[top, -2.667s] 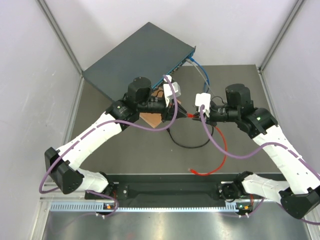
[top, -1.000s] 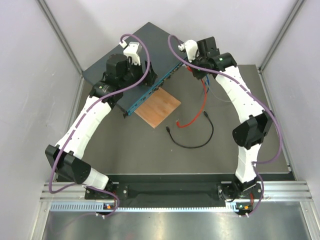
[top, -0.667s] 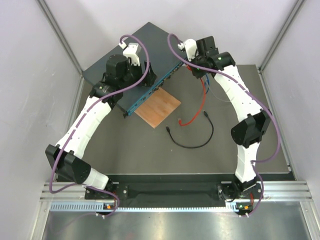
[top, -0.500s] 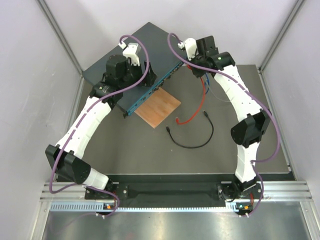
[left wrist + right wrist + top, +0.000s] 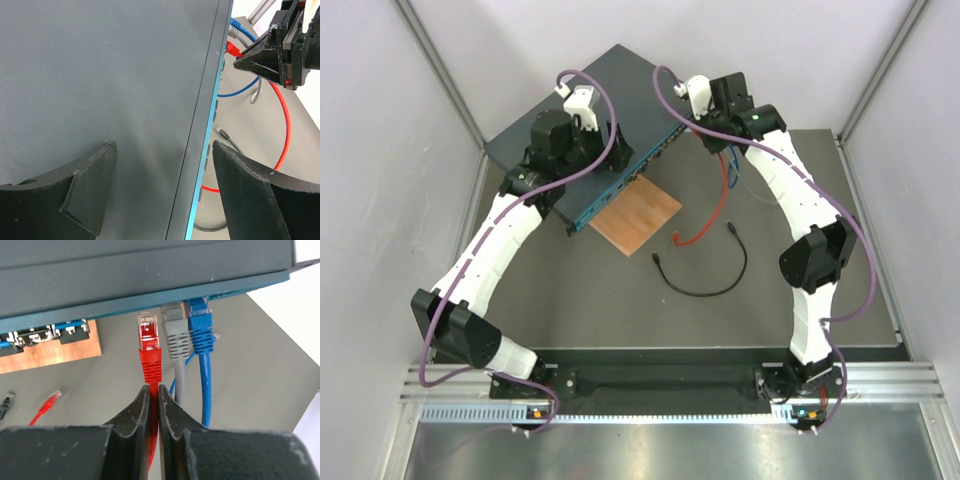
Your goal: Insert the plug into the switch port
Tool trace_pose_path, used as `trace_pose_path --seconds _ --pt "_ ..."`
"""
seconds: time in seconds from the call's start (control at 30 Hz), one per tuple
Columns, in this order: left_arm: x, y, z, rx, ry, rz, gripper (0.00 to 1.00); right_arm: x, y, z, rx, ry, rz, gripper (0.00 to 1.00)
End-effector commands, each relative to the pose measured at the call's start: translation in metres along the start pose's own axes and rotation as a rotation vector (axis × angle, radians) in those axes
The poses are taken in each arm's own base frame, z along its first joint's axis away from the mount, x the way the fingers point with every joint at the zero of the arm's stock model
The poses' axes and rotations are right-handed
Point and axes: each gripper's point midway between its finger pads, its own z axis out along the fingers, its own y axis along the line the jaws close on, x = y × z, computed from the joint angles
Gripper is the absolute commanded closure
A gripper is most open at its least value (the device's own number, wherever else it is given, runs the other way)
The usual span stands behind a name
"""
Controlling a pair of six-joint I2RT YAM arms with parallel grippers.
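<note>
Above a grey table (image 5: 775,290), right gripper (image 5: 154,390) pinches red plug (image 5: 149,332) at the switch (image 5: 150,270); left gripper (image 5: 162,150) gapes wide.

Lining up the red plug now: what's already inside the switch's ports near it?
A grey plug and a blue plug sit in the switch ports just beside the red plug, which the right fingers hold. Its own port's interior is hidden by the front edge.

Plain white enclosure walls (image 5: 380,150), aluminium corner struts (image 5: 440,75), dark grey tabletop (image 5: 620,310), brushed metal front ledge (image 5: 650,450)
</note>
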Motion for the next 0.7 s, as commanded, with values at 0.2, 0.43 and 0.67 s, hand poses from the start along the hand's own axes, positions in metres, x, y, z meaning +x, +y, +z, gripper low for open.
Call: trace_pose_path --seconds 0.2,0.43,0.67 --pt "0.0009 -0.0002 -0.0052 0.011 -0.004 -0.027 0.18 -0.0421 -0.0079 -0.0220 0.026 -0.143 0.021 1.00" --pt "0.0030 0.0019 -0.0055 0.008 0.000 -0.031 0.18 -0.0443 -0.0067 -0.0219 0.024 -0.149 0.019 1.00" --pt "0.0029 0.0003 -0.0052 0.017 0.000 -0.038 0.18 -0.0434 -0.0041 -0.0185 0.014 -0.146 0.015 1.00"
